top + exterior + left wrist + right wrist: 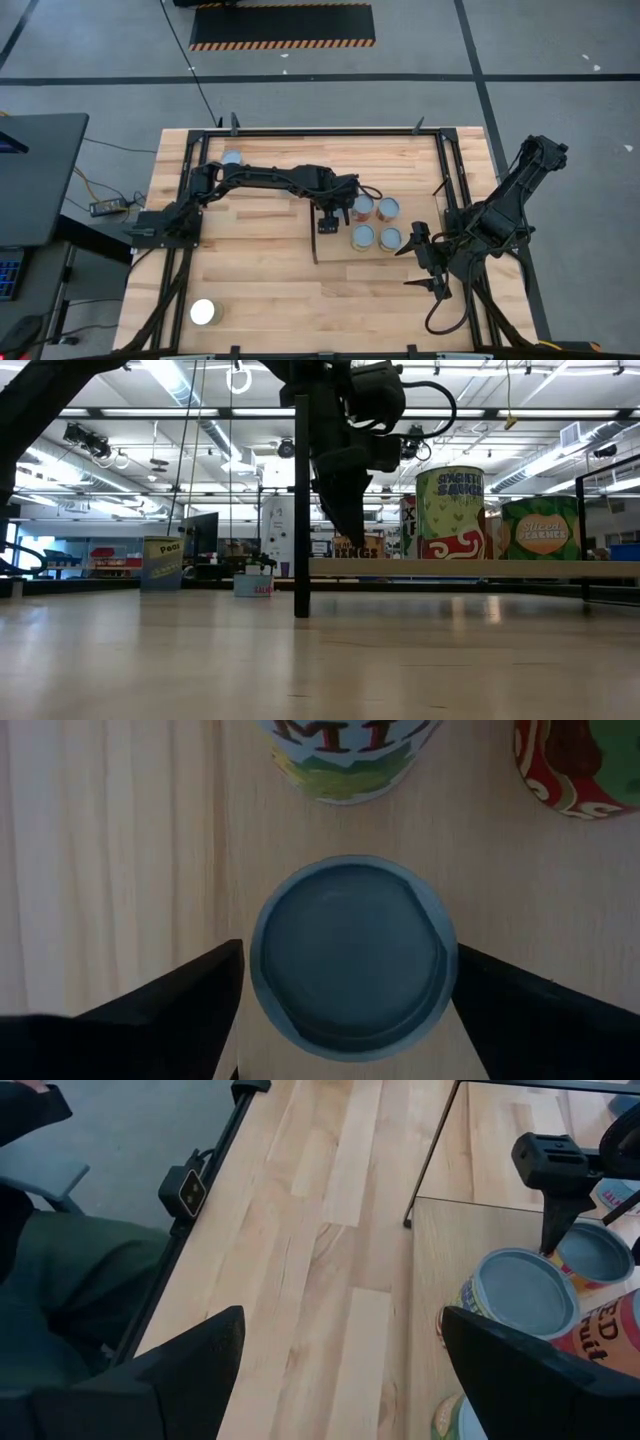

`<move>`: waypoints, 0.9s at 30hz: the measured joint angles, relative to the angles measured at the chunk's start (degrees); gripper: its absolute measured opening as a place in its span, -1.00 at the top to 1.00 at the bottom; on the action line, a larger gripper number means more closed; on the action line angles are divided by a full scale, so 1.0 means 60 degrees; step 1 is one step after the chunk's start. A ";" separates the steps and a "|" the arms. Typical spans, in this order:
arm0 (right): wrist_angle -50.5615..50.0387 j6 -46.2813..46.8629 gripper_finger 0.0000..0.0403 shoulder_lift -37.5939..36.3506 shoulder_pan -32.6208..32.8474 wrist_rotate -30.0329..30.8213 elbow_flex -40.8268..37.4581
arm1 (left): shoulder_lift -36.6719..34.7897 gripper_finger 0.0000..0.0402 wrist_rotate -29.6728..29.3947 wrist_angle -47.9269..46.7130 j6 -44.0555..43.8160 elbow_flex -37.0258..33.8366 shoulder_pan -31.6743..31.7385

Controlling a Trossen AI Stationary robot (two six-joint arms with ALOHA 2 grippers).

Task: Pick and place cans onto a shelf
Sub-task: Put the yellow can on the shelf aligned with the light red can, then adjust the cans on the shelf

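Note:
My left gripper (328,218) hangs over the left end of the pale wood shelf (336,252), fingers pointing down. In the left wrist view it (349,965) is open, with a finger close on each side of a can with a blue-grey top (350,955) that stands upright on the shelf. Several more cans (376,222) stand on the shelf just to its right, with labelled sides in the low view (450,510). The shelf's thin dark upright (301,490) is at its left end. My right gripper (420,265) waits open and empty off the shelf's right end. My left gripper's fingers (200,995) come from above and stand beside the can's rim (262,970) on two opposite sides. I cannot tell whether they touch it. The can's base rests on the shelf.
One can (232,157) stands near the table's far left corner. A glaring white one (204,312) stands near the front left. Black frame rails (450,180) run round the table. A person's leg (60,1280) shows beyond the table edge in the right wrist view.

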 joint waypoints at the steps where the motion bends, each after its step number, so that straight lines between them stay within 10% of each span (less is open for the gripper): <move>1: 0.0000 0.0000 -0.73 0.0000 -0.0002 0.0000 -0.0002 | 0.0001 -0.74 -0.0004 -0.0011 -0.0004 0.0004 0.0007; 27: 0.0004 0.0280 -0.73 0.0004 -0.0003 -0.0069 0.0000 | -0.0003 -0.75 0.0363 -0.1527 0.0345 0.3241 -0.0086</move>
